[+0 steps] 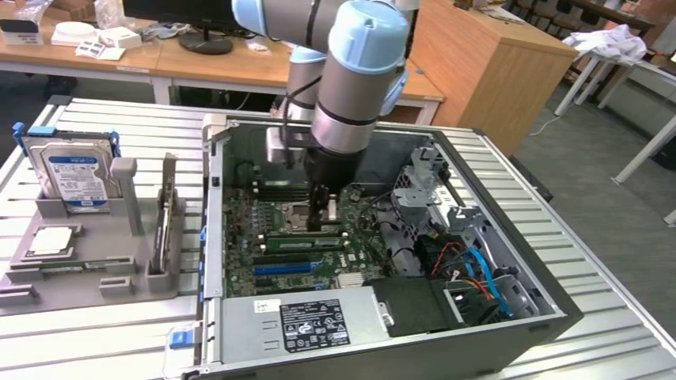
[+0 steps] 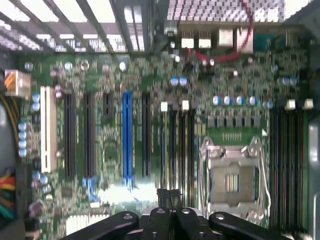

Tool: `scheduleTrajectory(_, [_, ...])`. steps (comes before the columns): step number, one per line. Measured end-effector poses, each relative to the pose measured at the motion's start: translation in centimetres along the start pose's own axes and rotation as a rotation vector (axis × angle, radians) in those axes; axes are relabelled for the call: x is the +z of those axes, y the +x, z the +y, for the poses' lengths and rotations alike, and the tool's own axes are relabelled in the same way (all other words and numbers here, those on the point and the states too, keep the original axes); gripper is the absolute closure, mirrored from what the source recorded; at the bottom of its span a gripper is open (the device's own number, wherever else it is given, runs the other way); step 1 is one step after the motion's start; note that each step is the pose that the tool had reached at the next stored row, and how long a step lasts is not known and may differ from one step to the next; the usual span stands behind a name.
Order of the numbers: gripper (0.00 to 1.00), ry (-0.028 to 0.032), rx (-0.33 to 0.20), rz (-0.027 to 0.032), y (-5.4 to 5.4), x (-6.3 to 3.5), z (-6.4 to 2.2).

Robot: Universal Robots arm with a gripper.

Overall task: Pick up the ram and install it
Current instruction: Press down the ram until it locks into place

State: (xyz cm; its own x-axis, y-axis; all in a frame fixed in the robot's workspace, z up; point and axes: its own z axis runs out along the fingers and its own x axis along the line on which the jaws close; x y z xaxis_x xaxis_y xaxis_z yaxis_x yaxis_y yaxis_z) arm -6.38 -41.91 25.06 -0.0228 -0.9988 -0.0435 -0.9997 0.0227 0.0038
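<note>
— One arm, then: where does its gripper [image 1: 320, 215] sit?
— Inside the open computer case [image 1: 528, 313], low over the motherboard [image 1: 248, 273], at the CPU socket [image 1: 299, 214]. In the wrist view the two fingertips [image 2: 164, 196] are pressed together with nothing between them.
— And the ram [image 1: 303, 242]?
— A narrow green stick with pale labels, standing on edge in a slot just beside the socket, on the side facing the exterior camera. The gripper hangs just above and behind it; contact cannot be judged.
— What lies outside the case?
— At the exterior view's left, a grey tray [image 1: 116, 273] carries an upright hard drive [image 1: 74, 170] and a square CPU chip [image 1: 51, 241].
</note>
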Motion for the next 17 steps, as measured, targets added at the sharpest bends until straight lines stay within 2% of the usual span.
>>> scheduleTrajectory(4, [0.89,0.0001,0.000,0.0000,0.0,0.02,1.29])
scheduleTrajectory(9, [0.89,0.0000,0.000,0.0000,0.1,0.02,2.44])
scheduleTrajectory(12, [0.89,0.0000,0.000,-0.0001,0.1,0.03,2.81])
scheduleTrajectory(15, [0.89,0.0000,0.000,0.0000,0.1,0.03,2.82])
scheduleTrajectory(17, [0.89,0.0000,0.000,-0.0002,0.1,0.93,2.82])
